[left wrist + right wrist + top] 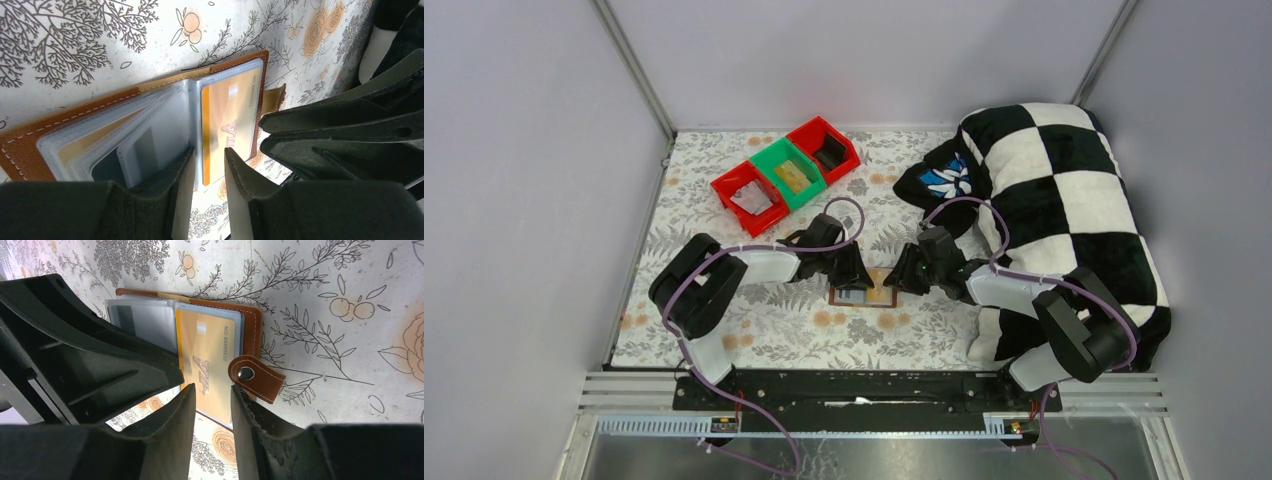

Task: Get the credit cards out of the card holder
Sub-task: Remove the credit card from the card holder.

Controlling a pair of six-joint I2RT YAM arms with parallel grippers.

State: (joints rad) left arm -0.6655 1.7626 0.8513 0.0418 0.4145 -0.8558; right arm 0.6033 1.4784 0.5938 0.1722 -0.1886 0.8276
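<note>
The brown card holder (864, 296) lies open on the floral tablecloth between my two grippers. Its clear sleeves fan out. A gold card (235, 110) sits in the right-hand sleeve, and a dark greyish card (107, 167) shows in a left sleeve. My left gripper (209, 151) is open by a narrow gap, with its tips at the near edge of the sleeves by the spine. My right gripper (213, 387) is open by a narrow gap over the gold card's (205, 350) near edge, beside the snap strap (255, 377). Neither gripper visibly holds anything.
Red and green bins (786, 172) stand at the back left. A black-and-white checkered blanket (1054, 200) and a dark cloth with a blue print (944, 180) fill the right side. Each gripper crowds the other's view, the left gripper (90, 355) and the right gripper (340, 135).
</note>
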